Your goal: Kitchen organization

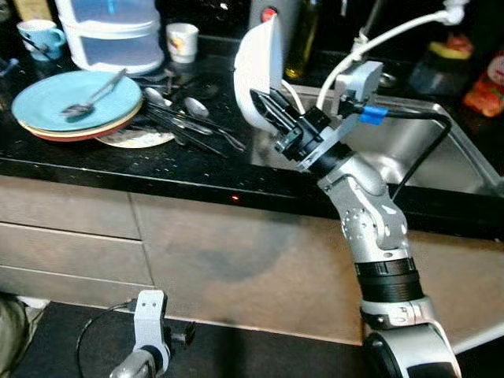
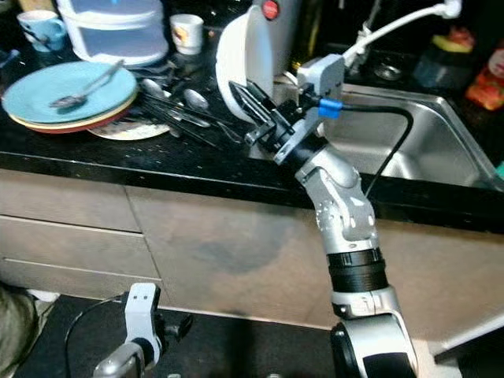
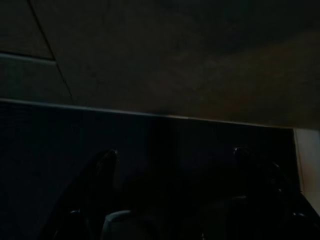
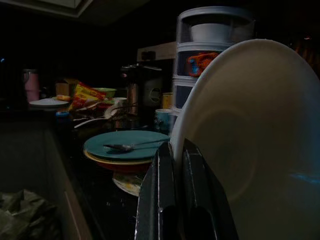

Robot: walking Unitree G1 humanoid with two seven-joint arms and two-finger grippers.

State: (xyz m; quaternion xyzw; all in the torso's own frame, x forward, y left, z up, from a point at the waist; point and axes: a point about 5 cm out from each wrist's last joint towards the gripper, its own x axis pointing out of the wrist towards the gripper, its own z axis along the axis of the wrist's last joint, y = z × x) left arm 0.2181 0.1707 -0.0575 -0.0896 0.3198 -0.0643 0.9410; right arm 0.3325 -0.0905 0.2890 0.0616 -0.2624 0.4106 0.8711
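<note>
Dim, grainy; wrist views very dark

No text, label, brand or number can be read anywhere. The mug (image 1: 183,41) on the tabletop beyond the right claw (image 1: 268,106) carries a printed picture, and a packet (image 1: 486,85) far to the claw's right shows red printing, both too blurred to make out.

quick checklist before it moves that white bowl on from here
1. Right gripper shut on the white bowl at its rim: ok.
2. Bowl lifted off the black counter, held on edge: ok.
3. Sink beside it free for a bowl: ok, the part in view is empty.
4. Blue plate stack with the spoon apart from the held bowl: ok.
5. Loose cutlery lies close under the bowl: not ok.
6. Left gripper low by the cabinets, idle: ok.
</note>
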